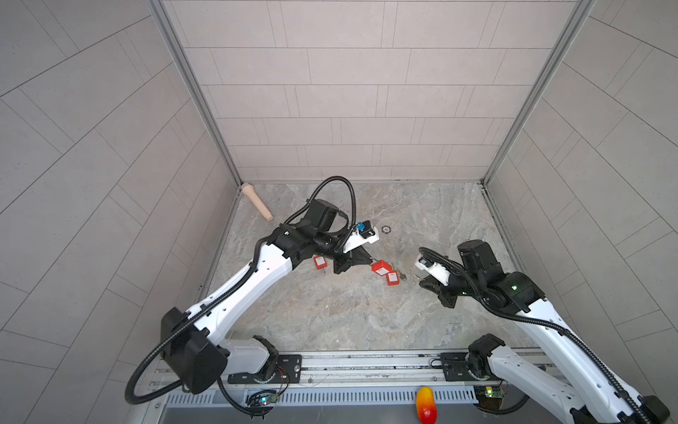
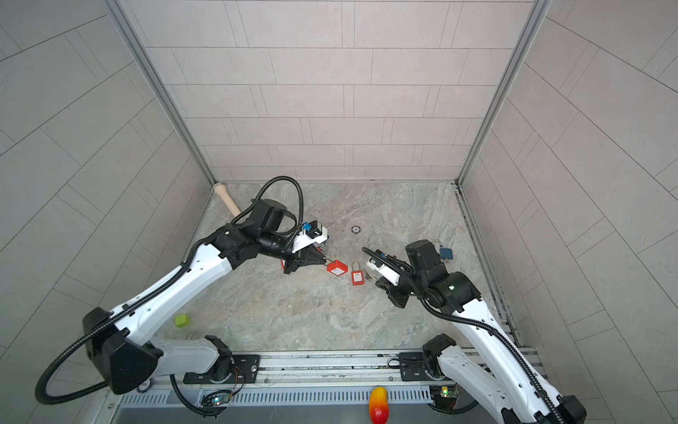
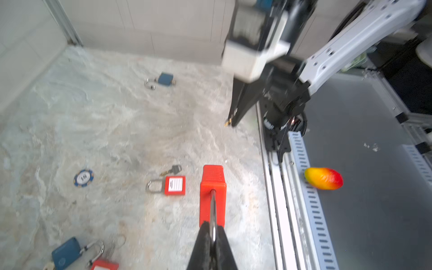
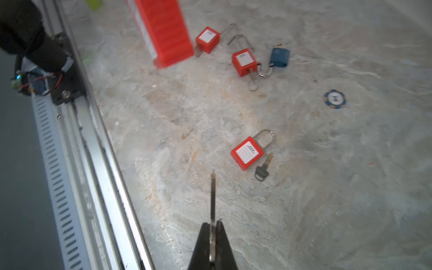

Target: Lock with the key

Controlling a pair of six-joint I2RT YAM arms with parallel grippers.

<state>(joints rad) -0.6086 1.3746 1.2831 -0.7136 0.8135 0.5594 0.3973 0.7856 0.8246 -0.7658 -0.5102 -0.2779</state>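
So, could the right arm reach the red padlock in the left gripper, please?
Probably yes: the right gripper, shut on a key, faces the held padlock; only a loose padlock and loose key lie flat between them.

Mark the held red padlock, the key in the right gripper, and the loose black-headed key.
held red padlock [image 3: 211, 177], left wrist view, body.
gripped key [image 4: 212, 198], right wrist view, mid-blade.
loose key [image 4: 261, 174], right wrist view, black head.
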